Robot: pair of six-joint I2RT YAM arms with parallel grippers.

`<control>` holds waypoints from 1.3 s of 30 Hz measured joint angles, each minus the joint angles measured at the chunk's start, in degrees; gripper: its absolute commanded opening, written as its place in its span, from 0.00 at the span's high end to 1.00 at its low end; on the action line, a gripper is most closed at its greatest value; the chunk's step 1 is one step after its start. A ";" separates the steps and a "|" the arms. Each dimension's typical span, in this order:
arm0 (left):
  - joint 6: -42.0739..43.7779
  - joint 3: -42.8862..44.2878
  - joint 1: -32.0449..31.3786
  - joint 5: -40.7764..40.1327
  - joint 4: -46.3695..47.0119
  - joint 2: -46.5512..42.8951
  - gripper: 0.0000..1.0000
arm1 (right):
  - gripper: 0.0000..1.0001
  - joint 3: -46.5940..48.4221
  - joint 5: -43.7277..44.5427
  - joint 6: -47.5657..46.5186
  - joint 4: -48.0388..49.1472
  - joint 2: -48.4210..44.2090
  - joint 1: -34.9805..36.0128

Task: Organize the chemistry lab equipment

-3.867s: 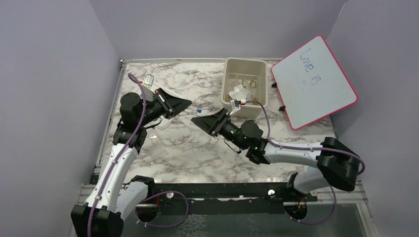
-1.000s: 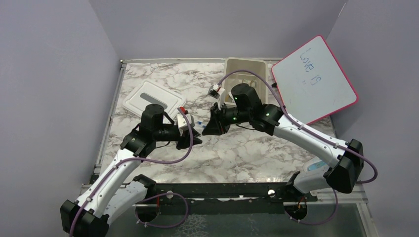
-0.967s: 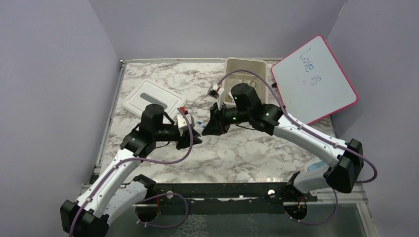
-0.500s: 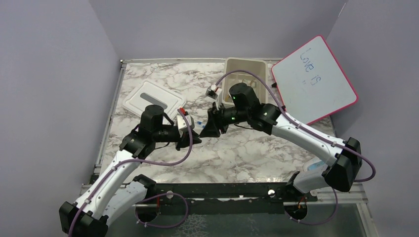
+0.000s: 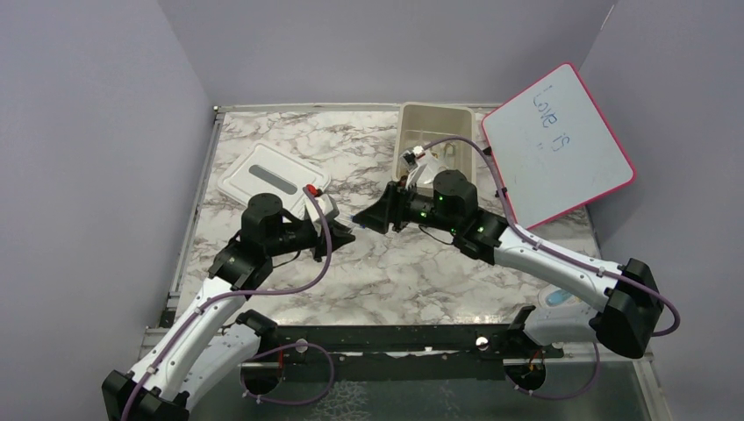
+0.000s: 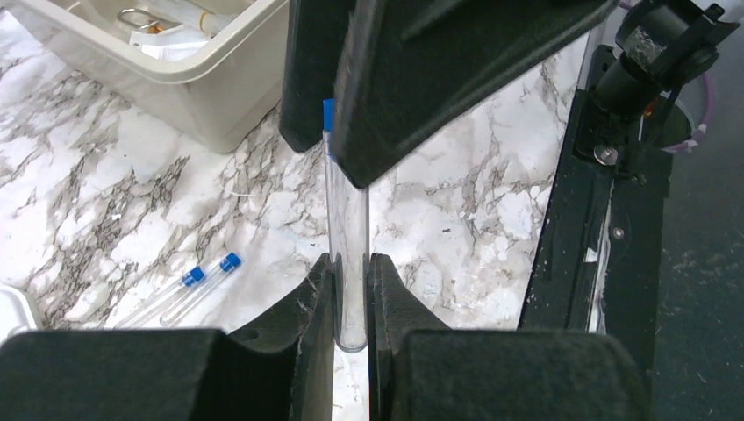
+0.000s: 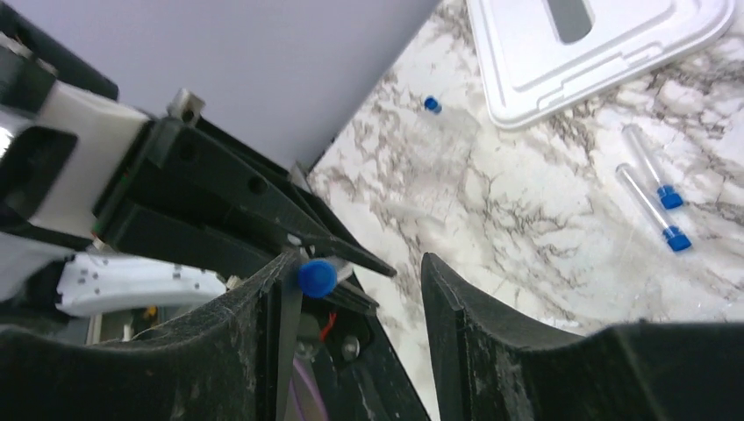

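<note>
My left gripper (image 6: 351,263) (image 5: 345,233) is shut on a thin clear tube (image 6: 345,219) with a blue cap (image 7: 316,277) and holds it above the marble table. My right gripper (image 7: 355,263) (image 5: 375,219) is open, with its fingers either side of the tube's capped end. The cap lies against its left finger (image 7: 272,289). Two more blue-capped tubes (image 6: 189,289) (image 7: 654,189) lie side by side on the table. A small blue piece (image 7: 432,104) lies apart from them. Packets and small items (image 6: 167,26) lie in the beige tub (image 5: 412,118).
The beige tub (image 6: 219,96) stands at the back centre. Its white lid (image 5: 268,175) (image 7: 597,44) lies flat at the back left. A pink-framed whiteboard (image 5: 557,145) leans at the back right. A black rail (image 6: 605,219) runs along the table's near edge.
My right arm has turned its open gripper but stayed at about the same height. My left gripper has kept hold of the tube and moved lower and turned.
</note>
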 measured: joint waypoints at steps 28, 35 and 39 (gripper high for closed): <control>-4.81 -1.33 0.00 -4.92 2.45 0.22 0.94 | 0.84 -1.05 1.11 5.73 9.73 2.95 -0.02; -6.21 -0.90 -0.15 -9.05 1.09 0.15 0.32 | 0.85 0.37 1.03 0.66 7.78 4.09 -0.02; -6.69 1.88 -0.15 -16.22 -3.32 -1.70 0.19 | 0.85 4.39 2.45 -6.36 4.22 7.32 0.00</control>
